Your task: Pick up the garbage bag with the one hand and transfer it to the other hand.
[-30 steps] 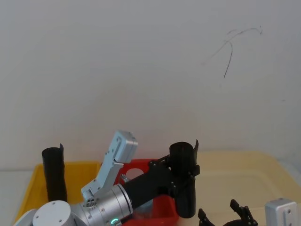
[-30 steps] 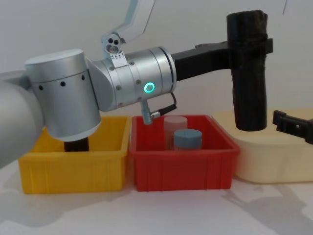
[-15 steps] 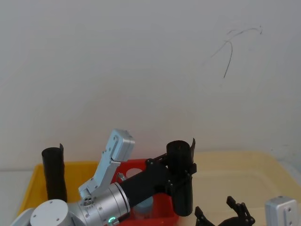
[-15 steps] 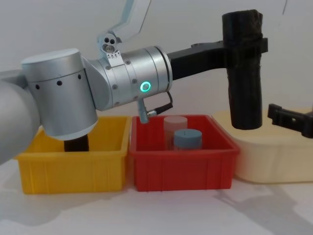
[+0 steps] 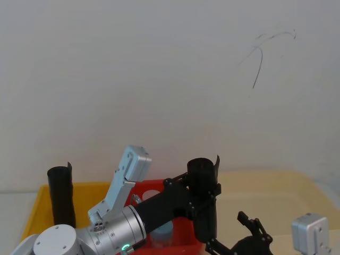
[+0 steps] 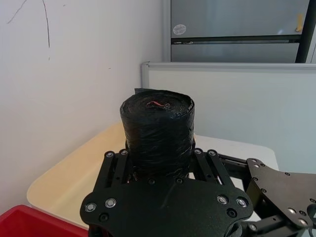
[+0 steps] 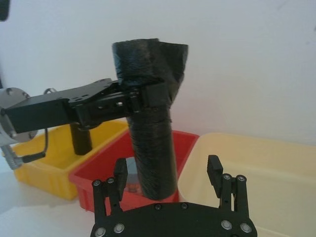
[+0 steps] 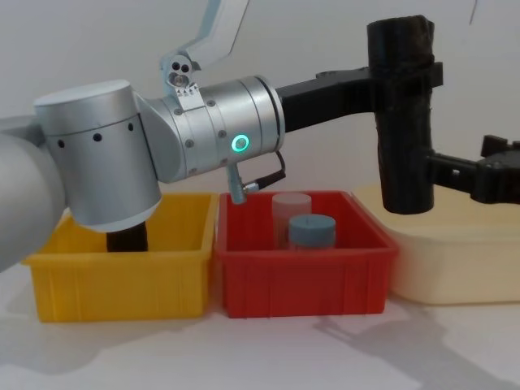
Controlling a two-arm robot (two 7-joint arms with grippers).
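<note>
Far left, a second black roll point(image 5: 61, 194) stands upright in the yellow bin point(image 8: 122, 284), out of play. From that side the big silver wrist point(image 8: 219, 134), green ring lit, reaches across. The left gripper point(image 8: 410, 79) is pinching the garbage bag point(image 8: 404, 154) around its upper part. It holds the bag upright in the air, over the seam between the red bin point(image 8: 301, 284) and the cream tray point(image 8: 455, 268). Over on the right, the right gripper point(image 7: 167, 169) has its fingers spread wide, tips level with the bag's lower part and just beside it. Whether they already straddle the bag is hard to tell.

The danger looks like a handover with too little bite. If the right fingers close that near the bottom end, the roll could pivot or slide out once the left lets go. It would drop onto the bin rim or the capped jar point(image 8: 312, 230) below. A release before the right grip is firm would do the same, and a sideways nudge from a fingertip could twist the roll in the left grip.

The bag is a matte black cylinder of wound plastic film, wrinkled, with a loose lip at the top. It is probably soft, apt to squash and slip layer on layer. The bins are hard moulded plastic with ribbed walls, and the tray is smooth and rounded.
</note>
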